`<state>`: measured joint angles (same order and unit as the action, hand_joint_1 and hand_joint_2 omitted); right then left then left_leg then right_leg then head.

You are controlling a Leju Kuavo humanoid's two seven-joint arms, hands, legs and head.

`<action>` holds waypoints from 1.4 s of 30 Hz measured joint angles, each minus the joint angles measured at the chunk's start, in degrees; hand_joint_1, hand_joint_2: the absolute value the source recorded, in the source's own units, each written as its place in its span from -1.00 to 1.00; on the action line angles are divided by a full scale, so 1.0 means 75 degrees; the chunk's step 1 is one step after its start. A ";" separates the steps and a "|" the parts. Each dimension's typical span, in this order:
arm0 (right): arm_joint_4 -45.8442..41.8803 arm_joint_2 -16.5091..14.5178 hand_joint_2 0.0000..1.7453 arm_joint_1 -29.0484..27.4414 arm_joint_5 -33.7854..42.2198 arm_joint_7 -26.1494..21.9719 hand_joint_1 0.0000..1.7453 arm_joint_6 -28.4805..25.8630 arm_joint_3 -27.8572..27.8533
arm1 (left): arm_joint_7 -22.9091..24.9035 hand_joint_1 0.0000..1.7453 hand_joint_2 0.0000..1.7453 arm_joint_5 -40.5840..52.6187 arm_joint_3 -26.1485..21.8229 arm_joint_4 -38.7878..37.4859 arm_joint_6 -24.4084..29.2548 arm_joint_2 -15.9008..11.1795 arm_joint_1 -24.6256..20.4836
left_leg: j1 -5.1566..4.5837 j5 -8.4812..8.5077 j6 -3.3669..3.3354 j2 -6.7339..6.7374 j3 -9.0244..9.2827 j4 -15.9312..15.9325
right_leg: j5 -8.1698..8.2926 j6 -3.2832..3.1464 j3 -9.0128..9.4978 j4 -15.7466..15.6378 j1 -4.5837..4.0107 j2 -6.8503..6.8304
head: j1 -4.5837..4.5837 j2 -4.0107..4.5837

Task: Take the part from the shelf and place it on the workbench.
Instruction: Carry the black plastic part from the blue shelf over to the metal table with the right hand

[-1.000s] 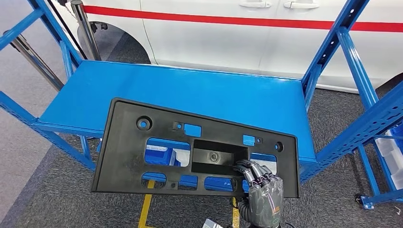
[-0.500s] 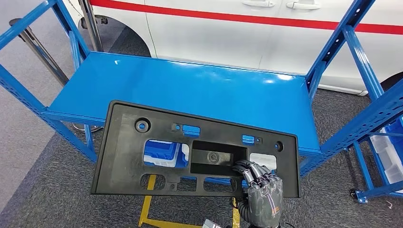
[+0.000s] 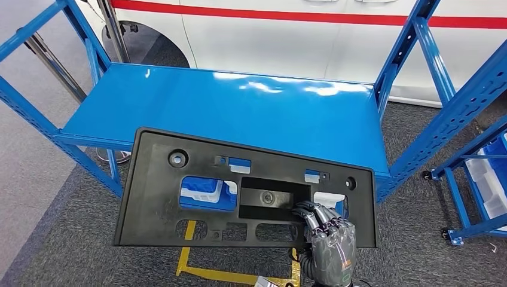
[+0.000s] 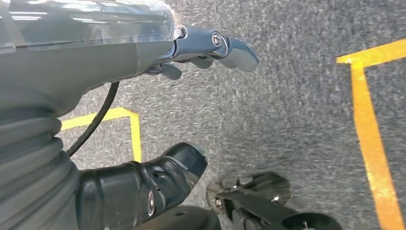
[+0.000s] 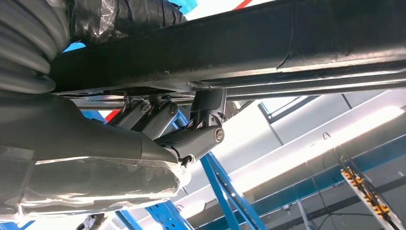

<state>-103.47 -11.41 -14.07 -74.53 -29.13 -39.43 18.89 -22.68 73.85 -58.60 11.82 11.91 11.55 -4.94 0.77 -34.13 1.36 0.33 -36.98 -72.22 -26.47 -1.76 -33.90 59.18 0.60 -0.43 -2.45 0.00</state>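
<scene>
The big flat black plastic part (image 3: 245, 191) is gripped by the right hand (image 3: 326, 236) off the blue metal shelf (image 3: 227, 113), but no desk is reached yet.

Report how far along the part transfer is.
Done: the black part is off the blue shelf, whose surface is bare. In hand: the right hand grips the part near its lower edge, fingers hooked in the central recess; the left hand hangs open over the floor. Left: placing it on the workbench.
</scene>
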 joint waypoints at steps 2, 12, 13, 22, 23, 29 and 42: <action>0.0002 -0.0007 1.00 0.0000 0.0000 -0.0001 1.00 0.0000 -0.0004 | -0.0003 -1.00 1.00 0.0000 0.0000 0.0000 -0.0001 -0.0001 -0.0012 | -0.0007 0.0365 -0.0040 -0.0006 0.0703 0.1078 | 0.0041 0.0041 -0.0079 0.0061 -0.0004 0.0005 | 0.0001 0.0000; 0.0005 -0.0014 1.00 0.0000 -0.0044 0.0011 1.00 0.0000 -0.0052 | -0.0016 -1.00 1.00 0.0000 -0.0001 0.0000 -0.0004 -0.0001 -0.0027 | -0.0018 0.0913 -0.0466 0.0034 0.0807 0.1954 | -0.0941 0.0397 -0.0719 0.1569 0.0012 0.0048 | -0.0021 0.0000; 0.0009 -0.0014 1.00 -0.0001 -0.0050 0.0016 1.00 0.0000 -0.0057 | -0.0016 -1.00 1.00 0.0000 -0.0001 0.0000 -0.0007 -0.0001 -0.0023 | -0.0024 0.0946 -0.0466 0.0039 0.0735 0.1932 | -0.1120 0.0412 -0.0822 0.1955 0.0017 0.0047 | -0.0020 0.0000; 0.0023 -0.0039 1.00 0.0006 -0.0087 0.0043 1.00 0.0000 -0.0068 | -0.0016 -1.00 1.00 0.0012 -0.0003 0.0000 -0.0007 0.0000 -0.0025 | -0.0067 0.1136 -0.0215 0.0031 0.0434 0.1756 | -0.0403 0.0187 0.0433 0.0034 -0.0035 0.0054 | -0.0017 0.0000; 0.0023 -0.0048 1.00 0.0005 -0.0079 0.0033 1.00 0.0000 -0.0074 | -0.0016 -1.00 1.00 0.0012 -0.0003 0.0000 -0.0004 0.0000 -0.0025 | -0.0056 0.1098 -0.0172 0.0026 0.0406 0.1722 | -0.0358 0.0134 0.0414 0.0015 -0.0026 0.0048 | -0.0017 0.0000; 0.0025 -0.0174 1.00 -0.0047 0.0552 -0.0381 1.00 0.0000 -0.0226 | -0.0016 -1.00 1.00 -0.0008 -0.0004 0.0000 0.0004 0.0003 -0.0007 | -0.0007 -0.0174 0.0013 0.0010 -0.0300 -0.0327 | -0.0110 -0.0023 0.0122 0.0006 -0.0019 0.0006 | -0.0005 0.0000; -0.0062 -0.0587 1.00 -0.0331 0.2933 -0.1008 1.00 0.0000 -0.0841 | -0.0012 -1.00 1.00 -0.0050 -0.0162 0.0000 0.0050 0.0010 -0.0022 | -0.0033 0.0948 -0.0472 0.0045 0.0798 0.1943 | -0.0877 0.0398 -0.0487 0.1198 -0.0011 0.0054 | -0.0022 0.0000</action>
<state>-103.94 -15.82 -16.56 -52.53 -36.69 -39.43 12.58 -22.76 73.48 -59.81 11.82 12.28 11.62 -5.10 0.53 -27.02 -2.17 0.67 -31.00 -57.65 -33.05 1.23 -37.55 68.16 0.52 -0.03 -2.62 0.00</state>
